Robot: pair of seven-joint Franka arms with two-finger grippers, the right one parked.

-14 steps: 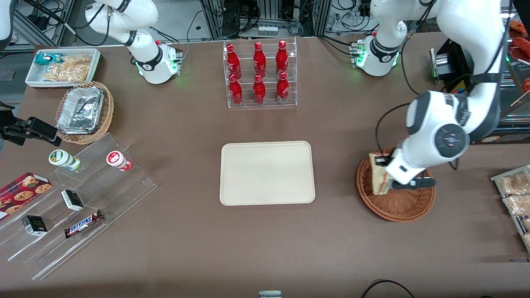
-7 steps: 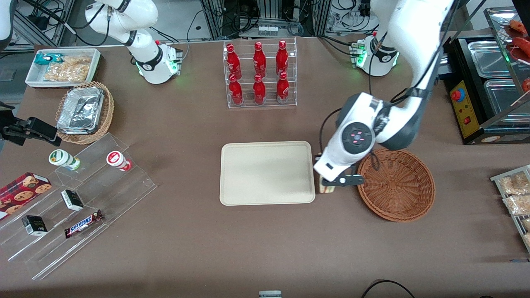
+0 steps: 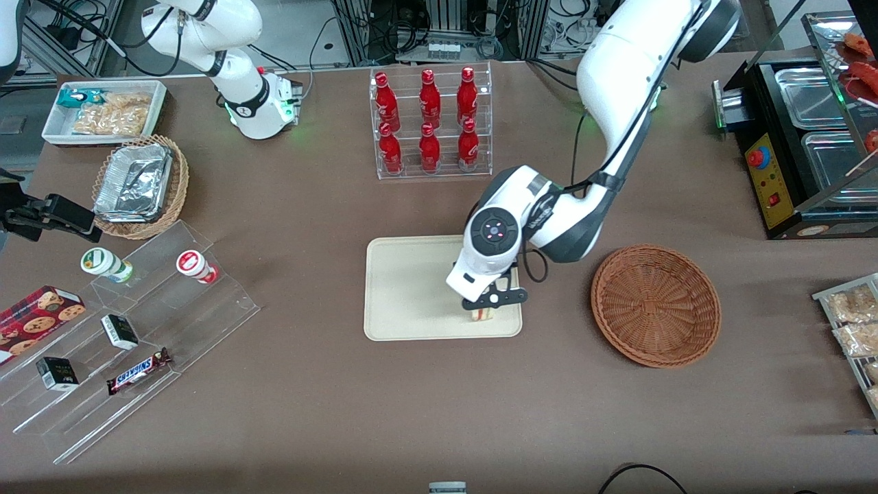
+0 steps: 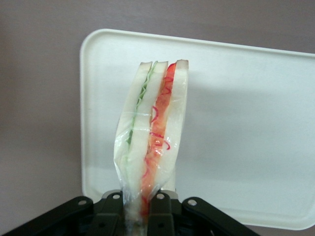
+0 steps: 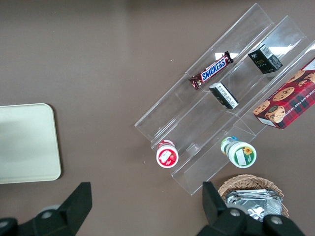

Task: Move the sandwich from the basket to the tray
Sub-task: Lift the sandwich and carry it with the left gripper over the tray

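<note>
You have the brown table (image 3: 309,412) spread under everything, and on it, largest first, the stepped clear display (image 3: 130,336) toward the parked arm's end, carrying a Snickers bar (image 3: 137,370) and two small cups (image 3: 110,265).

At the table's middle sits the tray (image 3: 411,288), flat and cream. From the tray's centre, the basket (image 3: 655,305) lies at about 3 o'clock, well apart from the tray; no sandwich shows in it. At 12 o'clock from the tray stands the clear rack of red bottles (image 3: 430,123).

The working arm reaches down over the tray's edge nearest the basket. Its gripper (image 3: 488,305) hangs over the tray at roughly 4 o'clock from the tray's centre.

The jaws are clamped on the sandwich (image 3: 484,314). In the wrist view you see the black fingers (image 4: 158,209) pinching one end of the sandwich (image 4: 151,132), with the wedge pointing away from the gripper (image 4: 140,214) and the tray (image 4: 246,123) beneath it. Its cut face shows pale bread with a green stripe and a red one, under clear wrap.

You cannot tell whether the sandwich touches the tray or hangs just above it.
</note>
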